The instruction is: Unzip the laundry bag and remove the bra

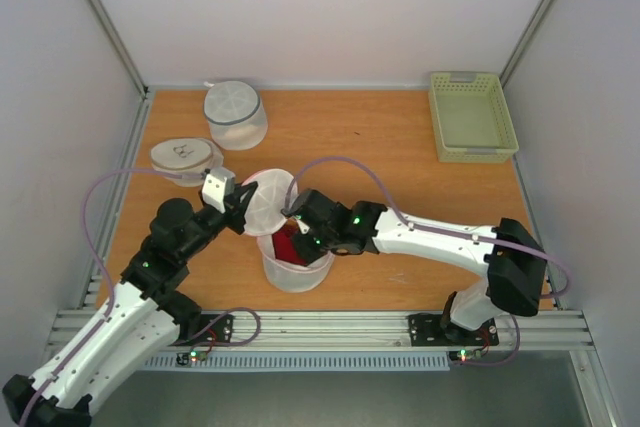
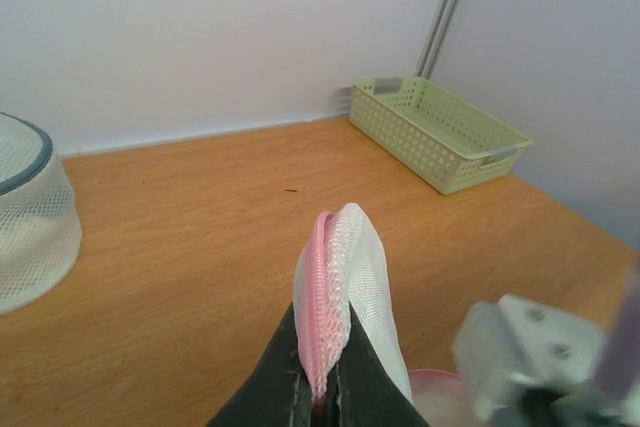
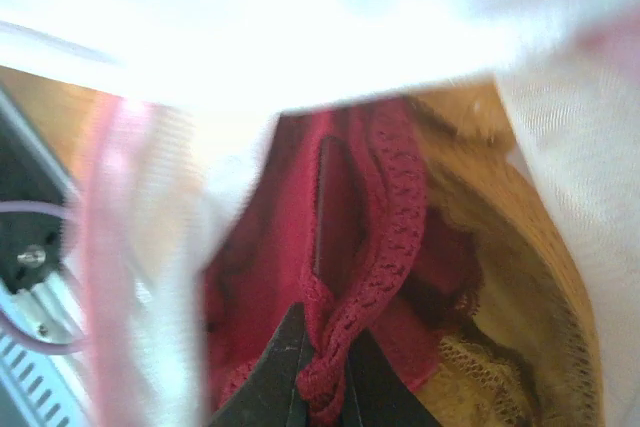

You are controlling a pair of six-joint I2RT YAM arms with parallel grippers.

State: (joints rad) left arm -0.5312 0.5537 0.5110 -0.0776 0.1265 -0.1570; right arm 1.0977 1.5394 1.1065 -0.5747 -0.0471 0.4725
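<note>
The laundry bag stands open at the table's front middle, its round lid flipped up to the left. My left gripper is shut on the lid's pink zipper edge and holds it up. My right gripper reaches into the bag's mouth and is shut on a dark red knitted strap of the bra. The bra lies inside the bag, red with orange-yellow lace to the right. White mesh and the pink zipper band surround it.
A white mesh drum with a grey band stands at the back left, also in the left wrist view. A flatter white round bag lies left of the lid. A pale green basket sits at the back right.
</note>
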